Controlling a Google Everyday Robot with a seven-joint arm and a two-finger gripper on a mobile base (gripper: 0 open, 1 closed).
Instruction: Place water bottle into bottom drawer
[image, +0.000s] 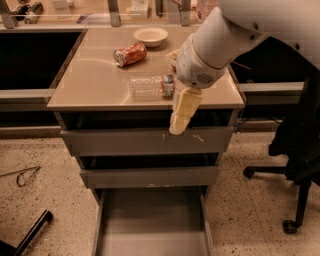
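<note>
The water bottle (150, 86) lies on its side on the tan cabinet top (90, 85), clear with a dark label band at its right end. My gripper (182, 113) hangs down on the white arm (220, 42) just right of the bottle, past the top's front edge and in front of the top drawer (125, 141). It holds nothing that I can see. The bottom drawer (150, 220) is pulled out below, a shallow grey tray with a bare floor.
A crushed red soda can (129, 54) and a white bowl (150, 36) sit behind the bottle. The middle drawer (145, 176) is slightly out. A black office chair (300, 160) stands at right. A black bar (27, 235) and a cable (20, 175) lie on the floor at left.
</note>
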